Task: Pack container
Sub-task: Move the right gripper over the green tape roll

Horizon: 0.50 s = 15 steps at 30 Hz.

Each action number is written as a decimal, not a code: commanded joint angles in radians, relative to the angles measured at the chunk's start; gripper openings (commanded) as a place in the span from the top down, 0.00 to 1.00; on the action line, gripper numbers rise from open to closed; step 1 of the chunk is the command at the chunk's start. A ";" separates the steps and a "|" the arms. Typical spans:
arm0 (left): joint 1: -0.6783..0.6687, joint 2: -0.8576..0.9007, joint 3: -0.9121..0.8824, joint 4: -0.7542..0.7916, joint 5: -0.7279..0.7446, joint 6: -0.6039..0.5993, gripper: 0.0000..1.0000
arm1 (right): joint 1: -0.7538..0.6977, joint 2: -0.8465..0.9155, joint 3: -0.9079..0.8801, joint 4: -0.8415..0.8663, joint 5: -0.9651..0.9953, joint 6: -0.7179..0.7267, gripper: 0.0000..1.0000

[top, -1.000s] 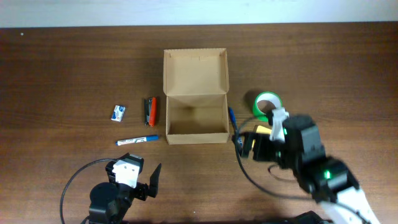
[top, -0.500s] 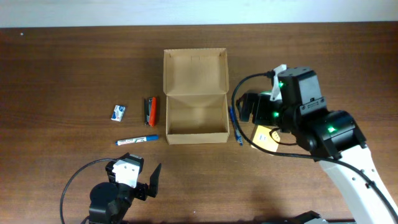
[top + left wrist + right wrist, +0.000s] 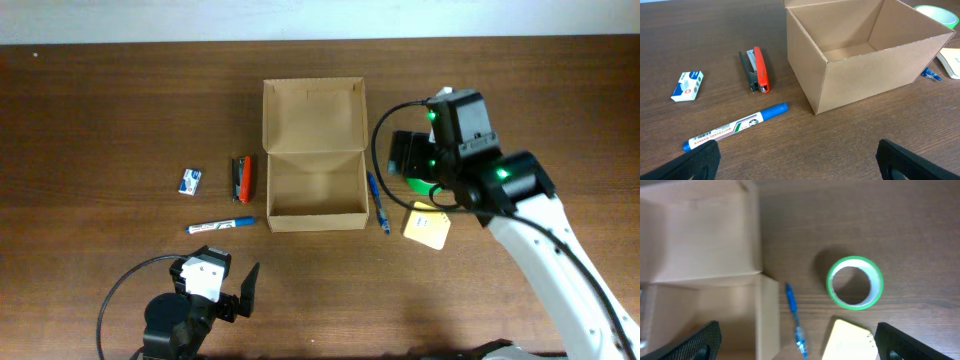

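Tan cardboard container [image 3: 315,170], upright, mid-table, lid flap open & folded back, inside empty.

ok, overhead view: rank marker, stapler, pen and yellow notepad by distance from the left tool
1. Blue marker: just ahead of the left tool.
2. Stapler: beyond the marker, by the container's left wall.
3. Blue pen: along the container's right side.
4. Yellow notepad: farthest right.

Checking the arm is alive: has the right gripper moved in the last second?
Yes. The right gripper went from the near right corner of the box toward its far end, now over the green tape.
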 commanded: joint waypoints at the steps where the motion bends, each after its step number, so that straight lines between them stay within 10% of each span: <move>1: -0.003 -0.010 -0.005 0.003 0.011 -0.010 0.00 | -0.053 0.058 0.021 0.010 0.048 -0.014 0.01; 15: -0.003 -0.010 -0.005 0.003 0.011 -0.010 0.00 | -0.240 0.296 0.021 0.060 -0.053 -0.124 0.01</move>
